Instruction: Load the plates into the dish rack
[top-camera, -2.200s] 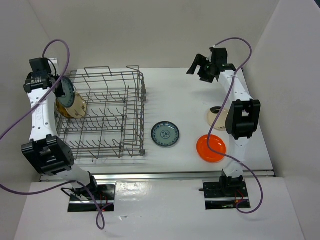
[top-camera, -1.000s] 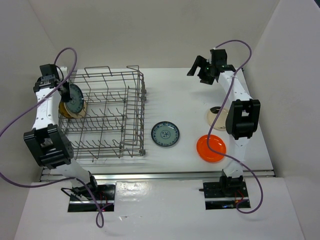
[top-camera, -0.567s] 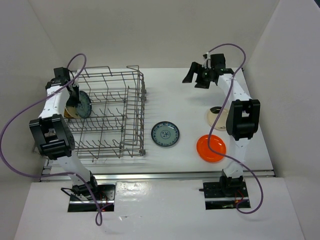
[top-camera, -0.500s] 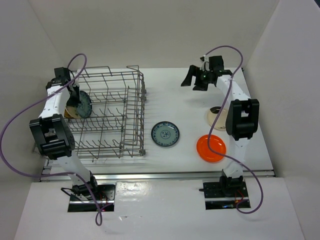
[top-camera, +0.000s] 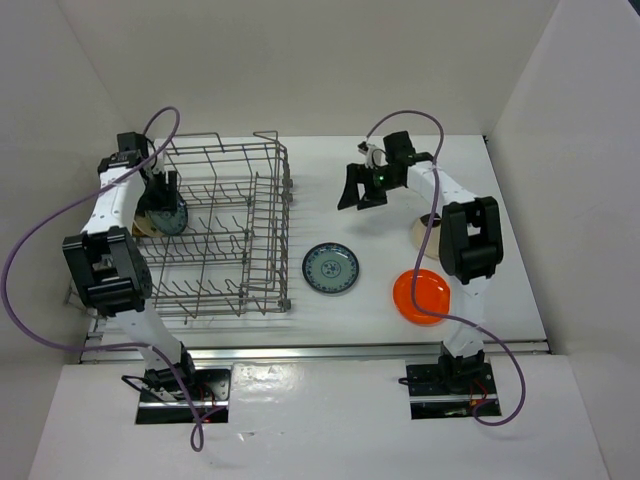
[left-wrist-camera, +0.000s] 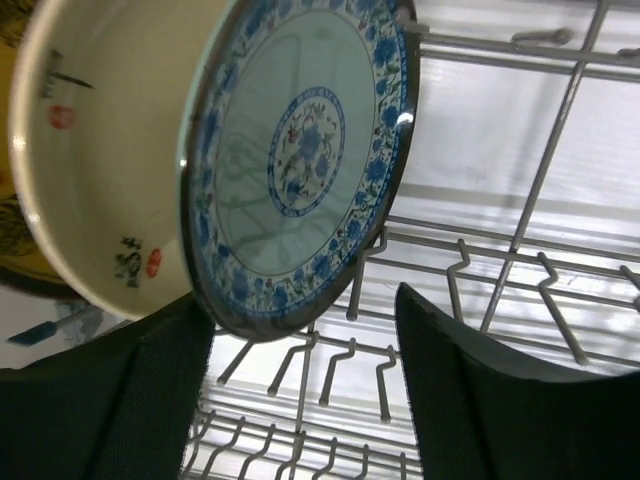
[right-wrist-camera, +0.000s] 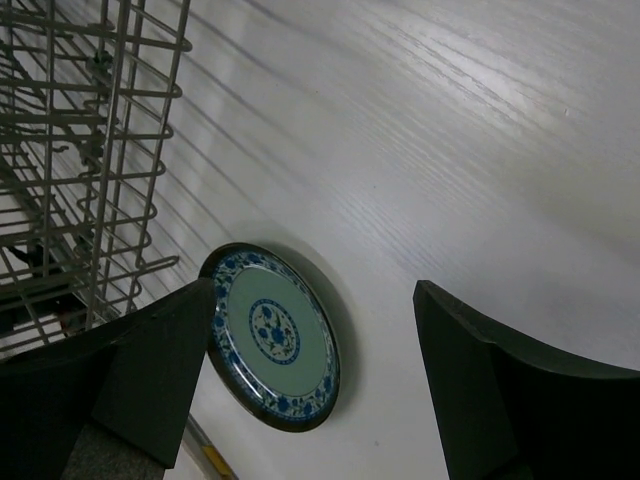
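1. Grey wire dish rack (top-camera: 215, 230) occupies the left half of the white table (top-camera: 380, 320).
2. Left gripper (left-wrist-camera: 300, 395) sits at the rack's far left corner with its jaws spread wide. The lower rim of a blue-green plate (left-wrist-camera: 300, 160) lies between the fingers, close to the left one, and is not pinched.
3. That plate stands tilted on edge among the tines, directly in front of a cream plate (left-wrist-camera: 100, 170). A brown-yellow plate (left-wrist-camera: 12, 265) shows behind both.
4. Right gripper (right-wrist-camera: 310, 380) hovers above the table to the right of the rack, jaws spread and empty.
5. Flat on the table, near the rack's right wall, lies a second blue-green plate (right-wrist-camera: 272, 335).
6. Farther right lie an orange plate (top-camera: 421, 296) and a second cream plate (top-camera: 420, 238), the latter partly hidden by the right arm.
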